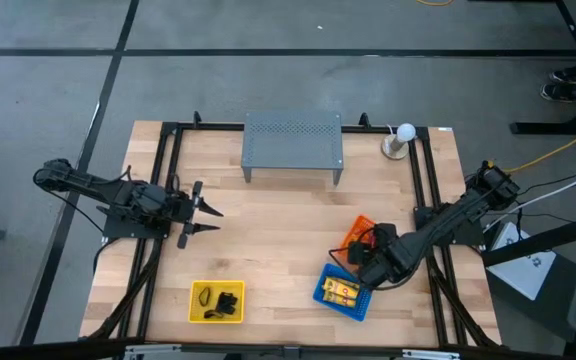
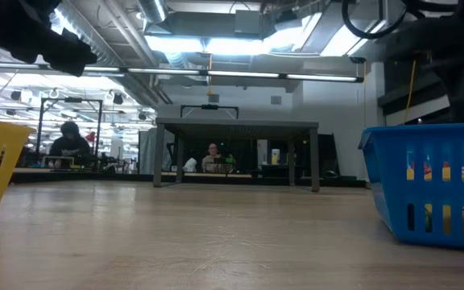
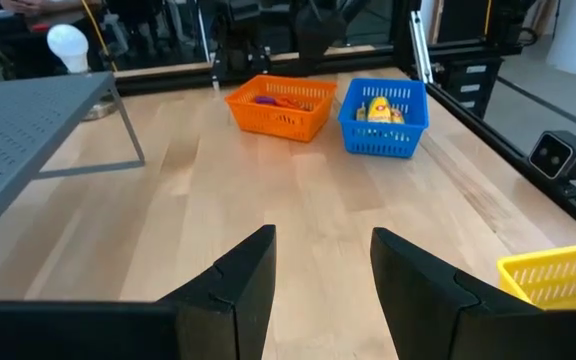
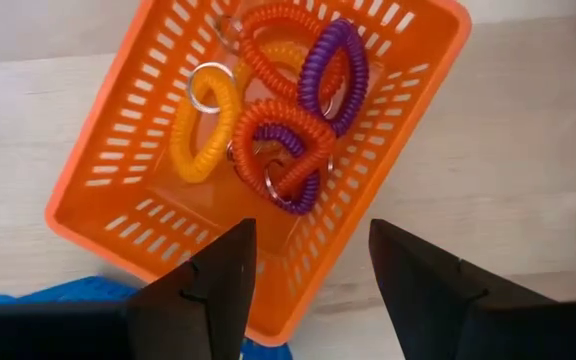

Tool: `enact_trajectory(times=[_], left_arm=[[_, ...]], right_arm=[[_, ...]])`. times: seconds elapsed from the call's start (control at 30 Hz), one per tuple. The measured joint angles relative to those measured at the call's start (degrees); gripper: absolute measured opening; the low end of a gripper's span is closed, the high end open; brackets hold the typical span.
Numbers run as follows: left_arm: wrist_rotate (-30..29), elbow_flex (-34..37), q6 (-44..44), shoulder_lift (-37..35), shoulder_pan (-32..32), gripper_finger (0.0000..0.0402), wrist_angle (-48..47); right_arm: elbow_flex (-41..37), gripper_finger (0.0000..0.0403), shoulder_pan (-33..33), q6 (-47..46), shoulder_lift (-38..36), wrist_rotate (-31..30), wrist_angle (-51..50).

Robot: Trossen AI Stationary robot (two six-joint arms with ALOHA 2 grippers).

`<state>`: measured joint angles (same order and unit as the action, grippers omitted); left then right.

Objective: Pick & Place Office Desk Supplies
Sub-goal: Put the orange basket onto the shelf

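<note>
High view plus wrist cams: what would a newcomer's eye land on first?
Probably the three bright baskets on the pale wood table: the yellow basket with black clips near the front edge, and the blue basket and orange basket side by side toward the right. The right gripper hangs open directly above the orange basket, looking down on a tangle of coiled loops. The left gripper waits open at the table's left.
</note>
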<state>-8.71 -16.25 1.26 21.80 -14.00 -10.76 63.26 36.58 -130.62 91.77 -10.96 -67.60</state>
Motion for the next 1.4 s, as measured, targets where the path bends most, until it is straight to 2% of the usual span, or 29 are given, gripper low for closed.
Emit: enact_trajectory(times=[0.47,0.83,0.97,1.17,1.2,1.4], left_arm=[[0.09,0.00,-0.63,2.49,0.00,0.0161,-0.01],[0.04,0.00,-0.61,2.49,0.00,0.0161,-0.44],[0.04,0.00,-0.59,2.49,0.00,0.0161,-0.65],[0.01,0.00,-0.46,2.49,0.00,0.0161,-0.68],[0.00,0.00,-0.46,2.49,0.00,0.0161,-0.68],[0.00,0.00,-0.46,2.49,0.00,0.0161,-0.70]], right_arm=[[-3.84,0.0196,-0.02,-2.11,0.44,0.02,-0.85],[-9.31,0.0194,0.39,-2.40,2.47,1.40,7.59],[-9.44,0.0157,0.44,-1.98,3.48,1.47,8.47],[-9.44,0.0024,0.42,-0.58,3.58,0.62,9.11],[-9.44,0.0013,0.39,-0.18,3.56,-0.12,9.12],[-7.98,0.0006,-0.58,0.77,2.84,-2.78,7.83]])
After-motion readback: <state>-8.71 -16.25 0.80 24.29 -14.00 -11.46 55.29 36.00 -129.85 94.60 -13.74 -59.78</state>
